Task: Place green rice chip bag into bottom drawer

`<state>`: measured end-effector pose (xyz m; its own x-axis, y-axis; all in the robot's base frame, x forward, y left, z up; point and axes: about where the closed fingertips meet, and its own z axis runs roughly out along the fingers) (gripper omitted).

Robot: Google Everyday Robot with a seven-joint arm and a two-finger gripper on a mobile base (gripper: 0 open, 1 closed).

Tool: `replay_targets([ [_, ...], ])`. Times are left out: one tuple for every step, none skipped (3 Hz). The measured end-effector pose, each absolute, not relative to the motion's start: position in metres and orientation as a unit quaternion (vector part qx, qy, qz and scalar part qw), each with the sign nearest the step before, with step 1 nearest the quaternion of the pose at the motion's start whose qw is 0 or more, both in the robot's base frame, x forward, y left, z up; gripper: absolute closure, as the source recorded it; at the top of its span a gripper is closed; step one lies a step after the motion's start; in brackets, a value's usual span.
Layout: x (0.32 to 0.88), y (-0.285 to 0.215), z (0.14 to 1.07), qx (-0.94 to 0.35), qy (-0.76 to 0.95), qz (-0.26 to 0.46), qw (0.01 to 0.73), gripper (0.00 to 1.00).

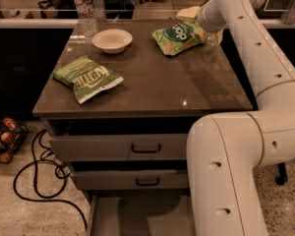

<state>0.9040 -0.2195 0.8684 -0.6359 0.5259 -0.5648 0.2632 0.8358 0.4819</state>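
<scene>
Up on the cabinet top [152,82], the green rice chip bag [179,36], probably light and crinkly, suits an edge pinch; the gripper [209,31] at its right end is fully open.

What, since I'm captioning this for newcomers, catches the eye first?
The big white robot arm fills the right side, its end effector at the bright green rice chip bag on the far right of the cabinet top. Below, the bottom drawer stands pulled out; a Kettle chip bag lies left.
</scene>
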Motion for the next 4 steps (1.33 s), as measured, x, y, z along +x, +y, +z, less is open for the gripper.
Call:
replay_targets([
  [0.906,-0.215,0.867,0.220,0.887,0.176,0.365,0.00],
  [0.918,-0.190,0.866,0.205,0.891,0.159,0.373,0.00],
  [0.928,-0.167,0.868,0.186,0.893,0.142,0.384,0.00],
  [0.929,-0.165,0.867,0.184,0.894,0.141,0.385,0.00],
])
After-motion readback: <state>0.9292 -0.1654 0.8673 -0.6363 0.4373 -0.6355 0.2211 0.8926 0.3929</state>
